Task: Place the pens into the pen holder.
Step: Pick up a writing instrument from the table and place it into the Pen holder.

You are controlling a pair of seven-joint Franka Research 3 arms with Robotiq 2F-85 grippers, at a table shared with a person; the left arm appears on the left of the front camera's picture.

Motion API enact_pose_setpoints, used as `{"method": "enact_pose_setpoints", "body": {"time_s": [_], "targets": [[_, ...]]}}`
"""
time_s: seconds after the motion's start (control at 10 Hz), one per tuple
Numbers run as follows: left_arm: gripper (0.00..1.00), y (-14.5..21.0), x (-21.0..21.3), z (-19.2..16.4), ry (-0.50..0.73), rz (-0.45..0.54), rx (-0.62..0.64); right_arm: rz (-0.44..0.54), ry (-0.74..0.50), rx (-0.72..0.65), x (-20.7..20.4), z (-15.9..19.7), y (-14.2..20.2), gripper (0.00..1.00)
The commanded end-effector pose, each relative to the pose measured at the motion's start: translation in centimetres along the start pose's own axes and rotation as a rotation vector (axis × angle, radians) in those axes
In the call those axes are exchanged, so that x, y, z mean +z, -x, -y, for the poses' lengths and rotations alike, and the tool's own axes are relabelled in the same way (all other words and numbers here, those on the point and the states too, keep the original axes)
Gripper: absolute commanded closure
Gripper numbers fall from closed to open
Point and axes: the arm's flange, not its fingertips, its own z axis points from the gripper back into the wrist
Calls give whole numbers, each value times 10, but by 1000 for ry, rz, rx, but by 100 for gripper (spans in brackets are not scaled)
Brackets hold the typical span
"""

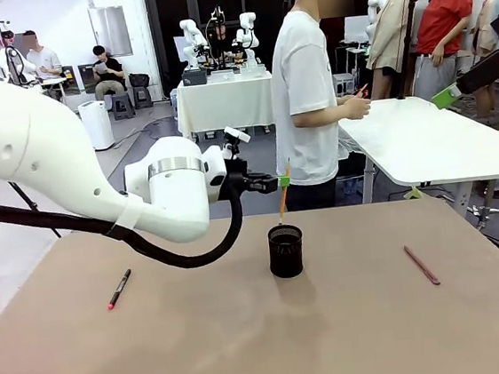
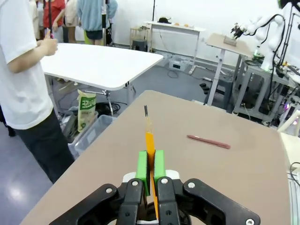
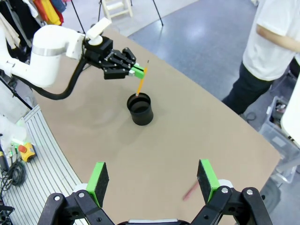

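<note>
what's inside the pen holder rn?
The lower tip of the orange pencil, clamped in the jaws of the left gripper, reaches the pen holder rim. Nothing else sticks out. The dark interior hides whether anything lies at the bottom.

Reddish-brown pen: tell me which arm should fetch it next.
Right. The right gripper is open near the reddish-brown pen; the left gripper is shut on an orange pencil over the pen holder.
</note>
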Motion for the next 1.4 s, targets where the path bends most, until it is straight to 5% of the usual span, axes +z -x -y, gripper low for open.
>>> {"method": "enact_pose_setpoints", "body": {"time_s": [0.0, 0.2, 0.3, 0.7, 1.1, 1.3], "targets": [[100, 15, -11, -3, 14, 49, 16, 25, -18, 6, 0, -1, 0, 0], [96, 27, -15, -1, 27, 35, 45, 25, -18, 6, 0, -1, 0, 0], [85, 35, -18, 0, 22, 35, 65, 25, -18, 6, 0, -1, 0, 0], [7, 48, -16, 4, 21, 12, 110, 25, -18, 6, 0, -1, 0, 0], [0, 7, 31, 16, -55, 52, 57, 25, -18, 6, 0, -1, 0, 0], [0, -6, 66, 16, -61, -25, 78, 25, -18, 6, 0, -1, 0, 0]]}}
